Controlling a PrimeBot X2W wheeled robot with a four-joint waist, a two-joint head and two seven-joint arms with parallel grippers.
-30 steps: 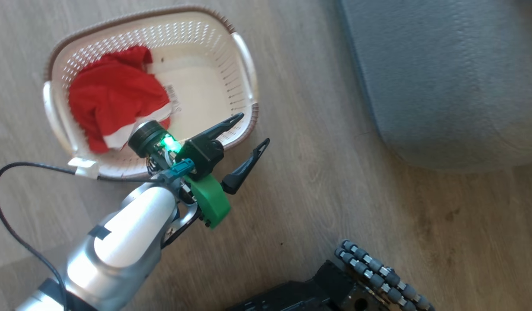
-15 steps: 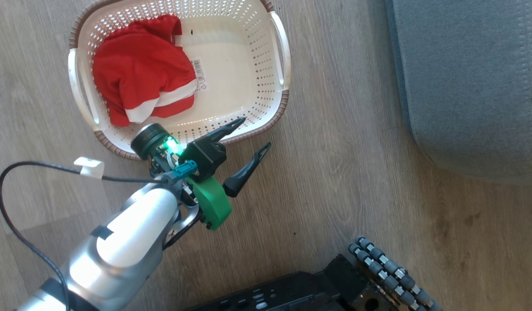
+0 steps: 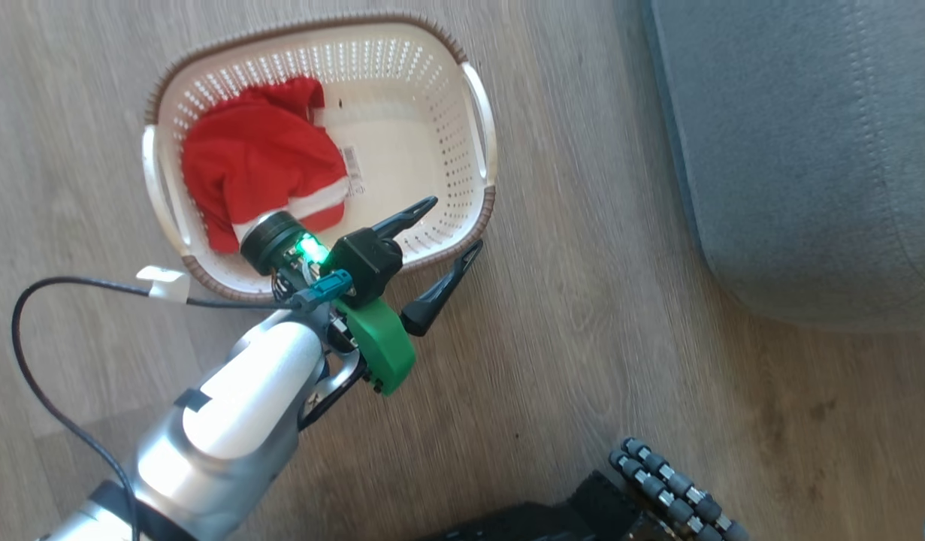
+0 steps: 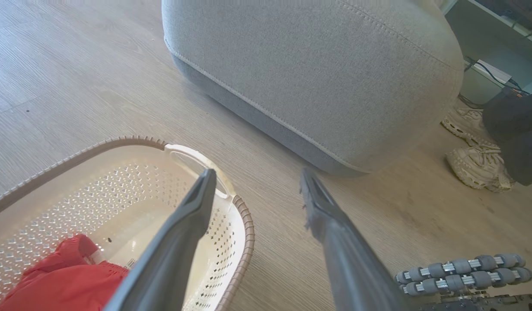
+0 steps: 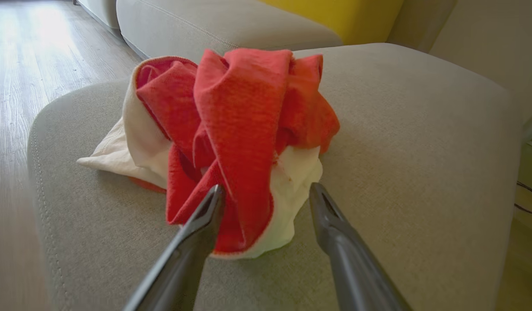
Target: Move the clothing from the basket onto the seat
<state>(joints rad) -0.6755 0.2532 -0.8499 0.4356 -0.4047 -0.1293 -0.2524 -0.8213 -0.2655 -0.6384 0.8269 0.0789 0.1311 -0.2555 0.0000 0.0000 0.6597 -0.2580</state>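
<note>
Presently one heap of red clothing (image 3: 259, 158) is seen at the left end of the basket (image 3: 402, 68); the other half is bare. The left gripper (image 3: 454, 223) is held wide open and empty over the near rim. Open wooden floor (image 3: 582, 300) separates the basket from the seat (image 3: 808, 150). A second red-and-white bundle (image 5: 244, 129) is recorded on the seat, near its rounded front edge. The right gripper (image 5: 266, 188) is spread beside it, clamping nothing.

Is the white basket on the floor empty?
No, a bunched red garment with white trim lies inside the basket.
</note>
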